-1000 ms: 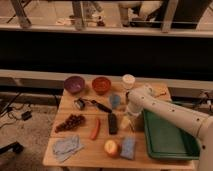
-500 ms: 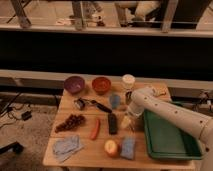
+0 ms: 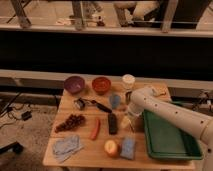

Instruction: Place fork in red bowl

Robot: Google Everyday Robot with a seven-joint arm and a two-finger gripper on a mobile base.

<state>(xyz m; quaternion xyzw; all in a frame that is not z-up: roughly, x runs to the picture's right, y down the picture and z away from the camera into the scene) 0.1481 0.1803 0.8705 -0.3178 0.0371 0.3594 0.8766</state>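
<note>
The red bowl [image 3: 101, 85] stands at the back of the wooden table [image 3: 85, 157], to the right of a purple bowl [image 3: 74, 84]. My gripper [image 3: 128, 118] points down at the table between the black rectangular bar [image 3: 112, 123] and the green tray [image 3: 170, 136], well in front and to the right of the red bowl. I cannot make out the fork; if it lies at that spot, the gripper and wrist hide it.
A white cup [image 3: 128, 81] stands right of the red bowl. Also on the table are a black-handled utensil [image 3: 95, 105], a blue object [image 3: 115, 101], grapes [image 3: 70, 122], a red stick-shaped food [image 3: 95, 129], a blue cloth [image 3: 66, 146], an apple [image 3: 111, 147] and a blue sponge [image 3: 128, 148].
My arm has hardly moved, and the gripper is still just above the table beside the black bar. Nothing else has moved.
</note>
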